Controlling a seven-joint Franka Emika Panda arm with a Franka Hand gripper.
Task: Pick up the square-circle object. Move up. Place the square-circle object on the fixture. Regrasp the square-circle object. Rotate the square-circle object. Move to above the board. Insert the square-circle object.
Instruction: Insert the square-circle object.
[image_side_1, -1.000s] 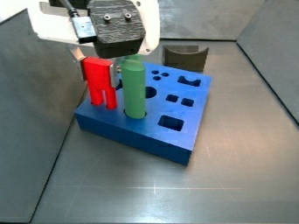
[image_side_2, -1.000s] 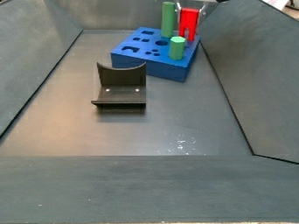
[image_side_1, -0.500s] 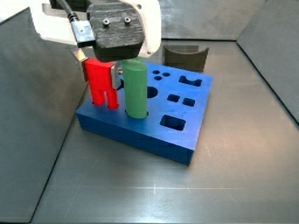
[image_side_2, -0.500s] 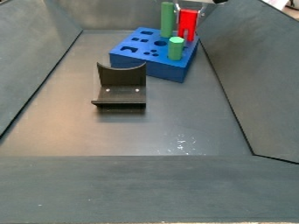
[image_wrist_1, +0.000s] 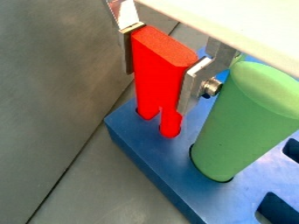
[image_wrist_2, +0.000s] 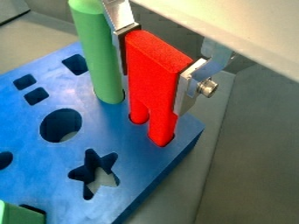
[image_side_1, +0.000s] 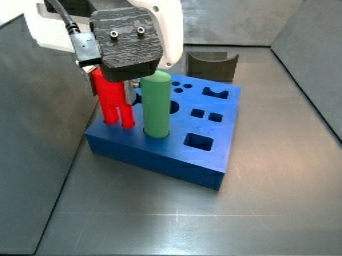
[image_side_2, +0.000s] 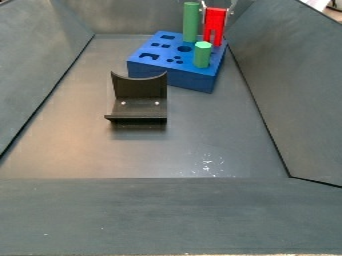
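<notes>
Your gripper (image_wrist_1: 163, 54) clamps the top of the red square-circle object (image_wrist_1: 160, 79), upright with its prongs touching the blue board (image_wrist_2: 70, 144) at a corner, just beside the tall green cylinder (image_side_1: 155, 103).

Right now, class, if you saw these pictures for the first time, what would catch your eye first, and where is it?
The bright red square-circle object stands upright between the gripper's silver fingers, its pronged end down at a corner of the blue board. Right beside it rises a tall green cylinder. Apart from the board, the dark fixture sits on the grey floor.
</notes>
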